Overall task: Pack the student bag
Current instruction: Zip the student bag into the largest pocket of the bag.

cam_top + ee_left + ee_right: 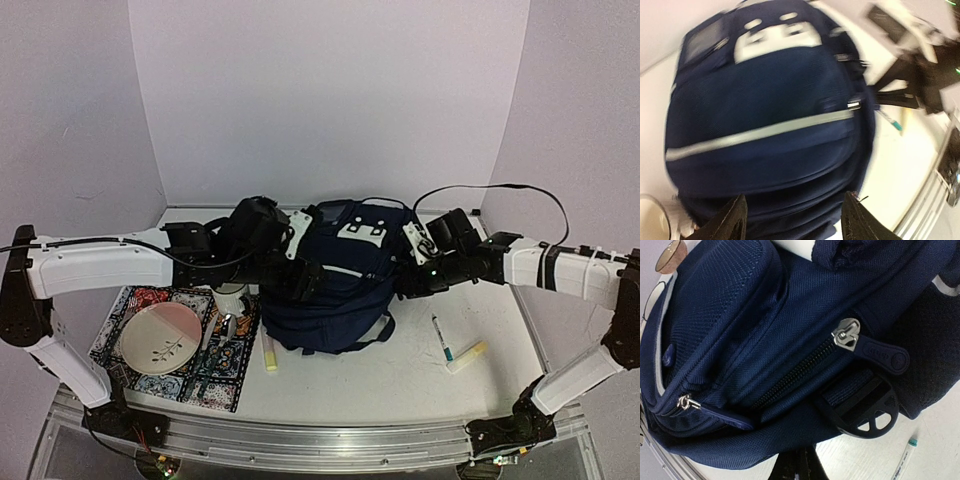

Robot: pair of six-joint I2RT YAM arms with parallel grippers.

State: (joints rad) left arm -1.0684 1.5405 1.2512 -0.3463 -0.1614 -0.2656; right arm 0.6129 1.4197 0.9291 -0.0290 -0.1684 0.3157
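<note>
Slumped mid-table point(400, 385), nearer the far edge: large dark navy fabric backpack with thin white stripe point(335, 290). Looks soft and bulky, likely to sag if lifted by loose cloth. Better taken at the silver zipper slider with navy tab point(847, 334). Over its front, spread wide and empty: left gripper point(796, 202). At its side, closed tight: right gripper point(796, 464); hold on fabric unclear.

Pink plate point(160, 338) on patterned mat point(215, 385), white mug point(230, 297), pen point(443, 338) beside yellow stick point(467, 357)
</note>
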